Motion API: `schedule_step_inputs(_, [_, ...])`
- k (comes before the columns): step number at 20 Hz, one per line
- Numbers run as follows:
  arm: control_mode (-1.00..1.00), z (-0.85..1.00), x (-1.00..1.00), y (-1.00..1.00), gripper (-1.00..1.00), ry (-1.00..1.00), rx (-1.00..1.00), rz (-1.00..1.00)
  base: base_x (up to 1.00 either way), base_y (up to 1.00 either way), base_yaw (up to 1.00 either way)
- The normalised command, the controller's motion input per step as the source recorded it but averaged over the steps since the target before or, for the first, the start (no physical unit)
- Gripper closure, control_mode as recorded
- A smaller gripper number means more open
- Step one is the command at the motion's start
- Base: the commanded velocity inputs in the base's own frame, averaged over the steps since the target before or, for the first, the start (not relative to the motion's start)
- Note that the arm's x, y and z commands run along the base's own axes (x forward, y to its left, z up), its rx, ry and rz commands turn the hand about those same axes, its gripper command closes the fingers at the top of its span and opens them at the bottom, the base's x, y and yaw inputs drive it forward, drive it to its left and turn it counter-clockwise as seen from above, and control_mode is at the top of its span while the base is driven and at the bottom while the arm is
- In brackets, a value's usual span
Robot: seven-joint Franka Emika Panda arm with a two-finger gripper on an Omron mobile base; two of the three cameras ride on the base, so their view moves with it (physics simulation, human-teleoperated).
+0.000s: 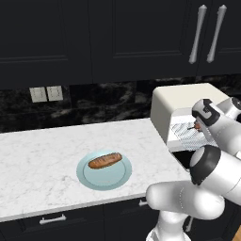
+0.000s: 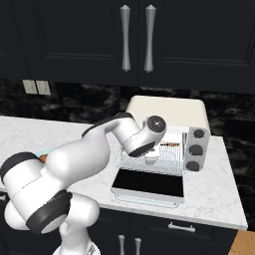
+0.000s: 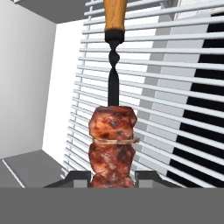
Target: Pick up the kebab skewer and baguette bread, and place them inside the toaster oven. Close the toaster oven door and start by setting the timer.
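Note:
My gripper is shut on the kebab skewer, whose reddish-brown meat chunks sit between the finger tips while its dark stick and wooden handle point away over the wire rack. The hand reaches into the cream-white toaster oven, where the skewer shows at the opening. The toaster oven door hangs open, lying flat in front of the toaster oven, and the skewer is above the rack. The baguette bread lies on a pale blue plate on the counter to the left.
Grey knobs run down the oven's right side. Dark cabinets with long handles hang above. Wall outlets sit on the dark backsplash. The white marble counter stretches left of the plate.

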Motion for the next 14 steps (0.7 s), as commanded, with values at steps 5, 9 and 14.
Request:
schedule_step_inputs(5, [-1.00,-0.02,0.02,0.00,-1.00,0.00,0.00,-0.03,0.00,0.00,0.00])
schedule_step_inputs(9, [-1.00,0.00,0.01,0.00,-1.00,0.00,0.00,-0.02,0.00,0.00,0.00])
schedule_step_inputs(14, [-1.00,-0.01,0.00,-0.02,-1.00,0.00,0.00,-0.01,0.00,0.00,0.00])
